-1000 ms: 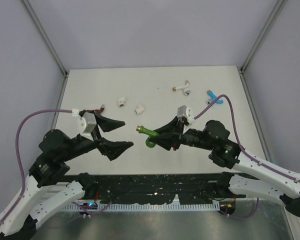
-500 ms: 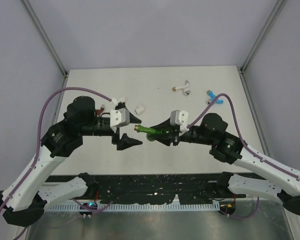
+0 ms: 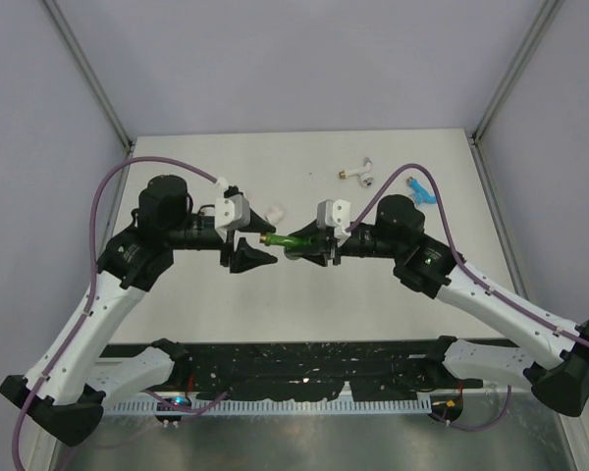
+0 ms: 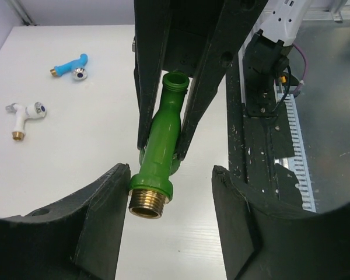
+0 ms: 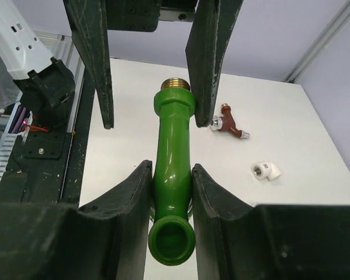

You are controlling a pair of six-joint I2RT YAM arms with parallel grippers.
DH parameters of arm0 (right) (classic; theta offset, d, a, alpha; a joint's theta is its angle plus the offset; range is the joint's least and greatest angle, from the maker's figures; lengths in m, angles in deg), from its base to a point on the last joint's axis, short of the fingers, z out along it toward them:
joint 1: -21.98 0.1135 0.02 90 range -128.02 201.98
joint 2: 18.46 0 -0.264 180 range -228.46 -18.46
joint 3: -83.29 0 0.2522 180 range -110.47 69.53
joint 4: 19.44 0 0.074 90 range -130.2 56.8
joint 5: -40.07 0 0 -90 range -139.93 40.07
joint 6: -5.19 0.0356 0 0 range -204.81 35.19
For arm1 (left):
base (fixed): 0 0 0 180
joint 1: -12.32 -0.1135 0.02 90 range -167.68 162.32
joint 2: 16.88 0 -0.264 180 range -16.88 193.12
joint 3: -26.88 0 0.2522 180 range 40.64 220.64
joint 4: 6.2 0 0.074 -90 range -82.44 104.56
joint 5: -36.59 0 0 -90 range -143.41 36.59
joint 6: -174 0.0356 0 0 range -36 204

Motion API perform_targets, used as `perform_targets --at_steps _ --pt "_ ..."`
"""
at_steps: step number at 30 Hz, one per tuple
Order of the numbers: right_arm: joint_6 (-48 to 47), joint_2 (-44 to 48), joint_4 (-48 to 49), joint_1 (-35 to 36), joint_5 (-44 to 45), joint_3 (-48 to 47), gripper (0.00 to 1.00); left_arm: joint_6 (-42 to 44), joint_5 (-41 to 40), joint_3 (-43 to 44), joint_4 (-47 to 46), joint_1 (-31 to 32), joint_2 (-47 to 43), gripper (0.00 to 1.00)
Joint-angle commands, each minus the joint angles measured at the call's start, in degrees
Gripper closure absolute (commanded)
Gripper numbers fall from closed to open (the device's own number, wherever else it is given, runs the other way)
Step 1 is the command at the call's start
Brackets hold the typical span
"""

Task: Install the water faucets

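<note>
four faucets are counted: green faucet (image 3: 293,241) clamped in right gripper (image 5: 169,175), left gripper (image 4: 169,181) parted around it; white faucet (image 3: 358,174), blue faucet (image 3: 419,188) at 1 o'clock; brown faucet (image 5: 228,126). two fittings (image 5: 266,170). white table (image 3: 206,157), grey walls (image 3: 294,59).

Green faucet (image 4: 160,140): bright green plastic, brass-gold threaded end. Blue faucet (image 4: 69,64): sky blue, gold tip, silvery cap. White faucet (image 4: 23,115): white, gold tip. Brown faucet (image 5: 229,126): reddish brown, silvery ends. Pipe fittings (image 5: 267,171): plain white. Left gripper (image 4: 169,182), right gripper (image 5: 170,175): matte black. Cable (image 3: 108,186): purple. Table (image 3: 373,304): off-white, unpatterned.
</note>
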Motion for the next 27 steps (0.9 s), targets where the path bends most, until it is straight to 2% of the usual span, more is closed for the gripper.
perform_targets --at_steps 1,4,12,17,24,26,27 --pt "-1.0 -2.3 5.4 -1.4 -4.3 -3.3 0.95 -1.8 3.8 -2.7 -5.8 -0.8 -0.1 0.4" --pt "-0.2 -3.5 6.4 -1.7 -4.9 -3.1 0.95 -3.0 4.0 -4.3 -7.6 -1.1 -0.6 0.45" --pt "3.1 -2.2 11.6 -2.0 -5.3 -0.1 0.95 -3.2 5.0 -6.3 -8.3 -1.1 -1.6 0.76" --pt "3.8 -1.4 13.2 -2.1 -4.9 1.4 0.95 -3.3 6.0 -6.3 -8.1 -1.1 -1.3 1.0" --pt "4.8 -0.2 14.8 -2.2 -4.1 3.5 0.95 -4.7 6.2 -7.5 -10.7 -1.1 -1.9 1.0" --pt "5.3 0.1 15.2 -2.1 -3.3 4.1 0.83 -5.2 6.3 -8.0 -11.8 -1.1 -2.1 1.0" --pt "5.4 0.3 15.4 -2.2 -3.0 4.2 0.62 -5.4 6.2 -8.2 -12.5 -1.1 -2.5 1.0"
